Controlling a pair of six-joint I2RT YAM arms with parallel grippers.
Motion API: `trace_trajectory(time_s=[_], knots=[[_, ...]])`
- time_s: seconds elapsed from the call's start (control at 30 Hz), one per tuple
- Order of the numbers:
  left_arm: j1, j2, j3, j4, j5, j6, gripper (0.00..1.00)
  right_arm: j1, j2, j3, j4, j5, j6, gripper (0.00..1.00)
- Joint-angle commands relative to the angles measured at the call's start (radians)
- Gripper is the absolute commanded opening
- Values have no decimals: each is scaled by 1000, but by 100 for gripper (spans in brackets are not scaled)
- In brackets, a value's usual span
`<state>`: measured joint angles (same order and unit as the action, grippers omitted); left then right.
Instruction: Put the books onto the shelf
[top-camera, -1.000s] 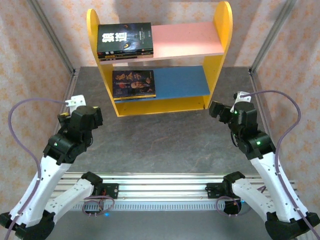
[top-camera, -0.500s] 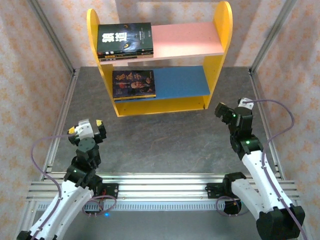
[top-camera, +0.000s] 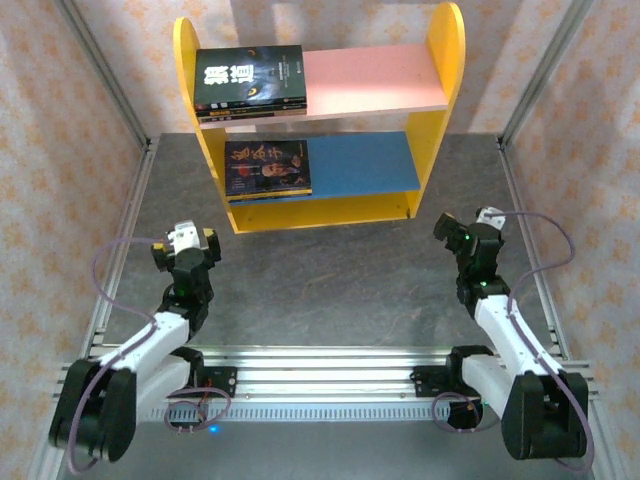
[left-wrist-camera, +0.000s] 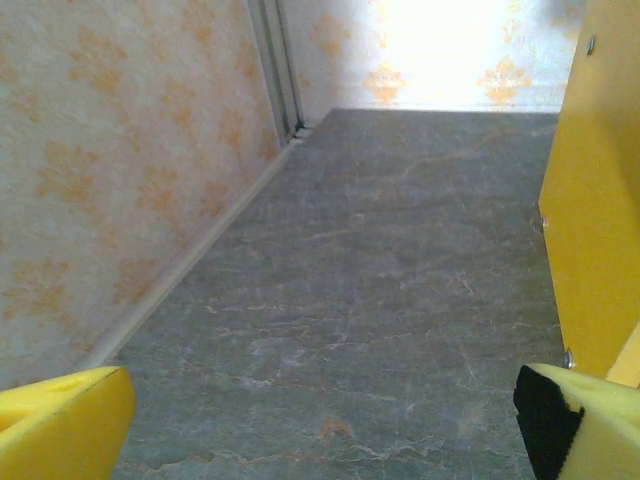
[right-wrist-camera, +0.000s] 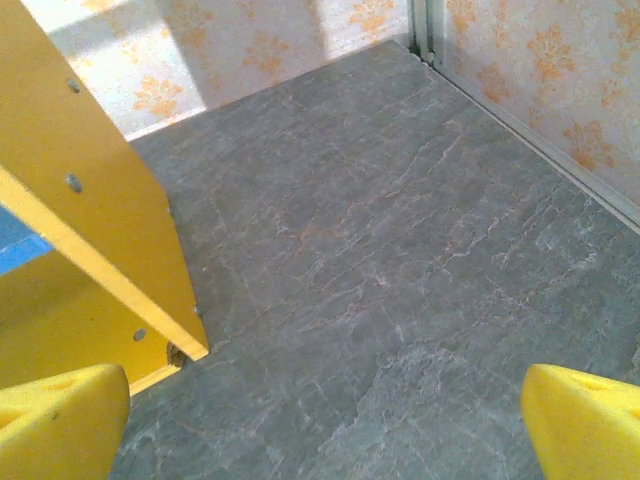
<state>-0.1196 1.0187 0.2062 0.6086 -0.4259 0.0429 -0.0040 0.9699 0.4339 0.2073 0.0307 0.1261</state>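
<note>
While both arms crouch low near their bases, the left gripper (top-camera: 185, 243) and the right gripper (top-camera: 467, 226) each stand with jaws spread wide and nothing between them. Both hang over bare grey tabletop (top-camera: 330, 275), apart from the task's things.

The shelf (top-camera: 441, 95) stands ahead of both grippers. It lies forward and to the right of the left gripper, and forward and to the left of the right gripper.

On its pink upper board (top-camera: 375, 80), a stack of books with a dark cover and white characters on top (top-camera: 250, 80) lies flat against the left side panel. This stack is well ahead of the left gripper and far across from the right one. Below it, on the blue lower board (top-camera: 362, 162), a second stack topped by a dark portrait cover with yellow characters (top-camera: 267, 168) lies at the same left end. It sits behind the yellow front lip (top-camera: 320, 212) and is nearer the left gripper than the right.

Seen from the left wrist, the yellow pads (left-wrist-camera: 60, 420) sit in the bottom corners with only tabletop between them. A yellow shelf panel rises ahead on the right, and a papered wall (left-wrist-camera: 120, 150) runs ahead on the left.

Seen from the right wrist, the pads (right-wrist-camera: 585, 420) are equally far apart. The shelf's right side panel and a sliver of blue board stand ahead on the left.
</note>
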Motion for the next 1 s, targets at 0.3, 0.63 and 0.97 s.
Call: trace_trajectory(time_s=[0.3, 0.63, 0.97], knots=[[166, 514, 49, 542, 493, -44, 100, -67, 296, -3, 305, -121, -36, 100], [165, 519, 171, 309, 476, -46, 100, -67, 311, -106, 548, -146, -109, 100], [163, 513, 177, 283, 472, -44, 99, -65, 511, -30, 576, -279, -166, 99]])
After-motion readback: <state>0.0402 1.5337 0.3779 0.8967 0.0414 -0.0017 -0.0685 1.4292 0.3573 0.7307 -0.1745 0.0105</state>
